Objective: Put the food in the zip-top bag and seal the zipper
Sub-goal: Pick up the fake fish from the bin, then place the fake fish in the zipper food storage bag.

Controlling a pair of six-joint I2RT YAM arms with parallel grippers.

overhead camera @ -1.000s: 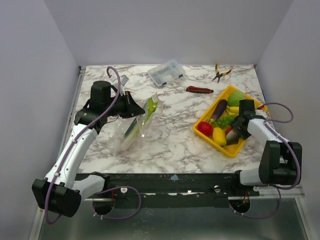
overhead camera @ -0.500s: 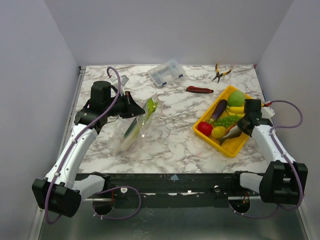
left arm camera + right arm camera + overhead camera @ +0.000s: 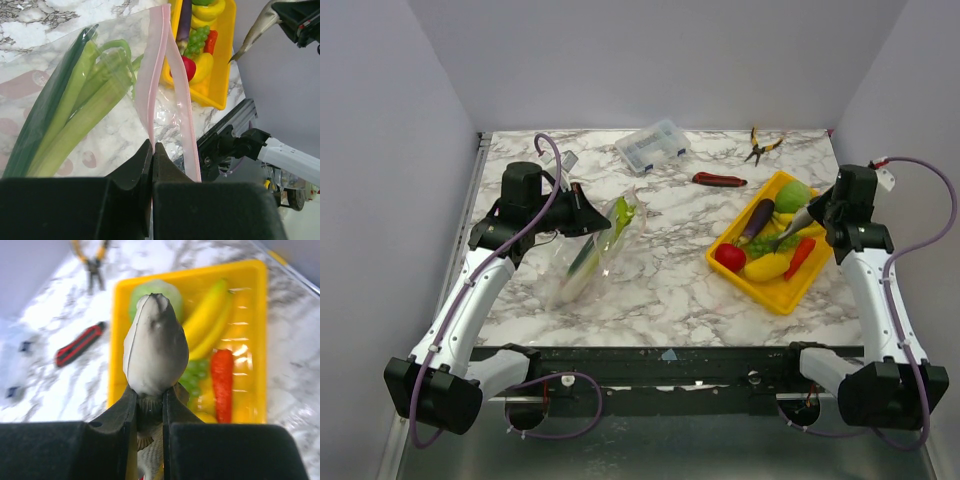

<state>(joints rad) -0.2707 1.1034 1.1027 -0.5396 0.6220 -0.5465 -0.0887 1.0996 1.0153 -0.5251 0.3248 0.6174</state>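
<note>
At the right pincer (image 3: pixel 150 401): the jaws were drawn in narrow just behind the head of a grey toy fish (image 3: pixel 155 342). Its head stood out ahead of the fingertips, unsupported.
Below the right pincer: the yellow tray (image 3: pixel 116 345) lay apart from the fish. It held a banana (image 3: pixel 210 320), a red carrot-like piece (image 3: pixel 222 385), grapes (image 3: pixel 192 375) and a green ball (image 3: pixel 175 295).
At the left pincer (image 3: pixel 152 150): the jaws were fully together, pinching the zip-top bag (image 3: pixel 160 117) at its mouth. Contact appeared to be on the zipper (image 3: pixel 172 55) itself, though the pads hid the exact spot.
Ahead of the left pincer: the celery (image 3: pixel 75 115) lay inside the bag and the mouth stood parted.
Bag relative to the right pincer: well apart, at the other arm's side.
Fish, handling: judged light, rigid and smooth. It was liable to pivot or slip in so narrow a grip.
Bag, handling: judged thin, floppy and slippery. The lip would sag if released, and it was best taken by the stiffer zipper strip.
</note>
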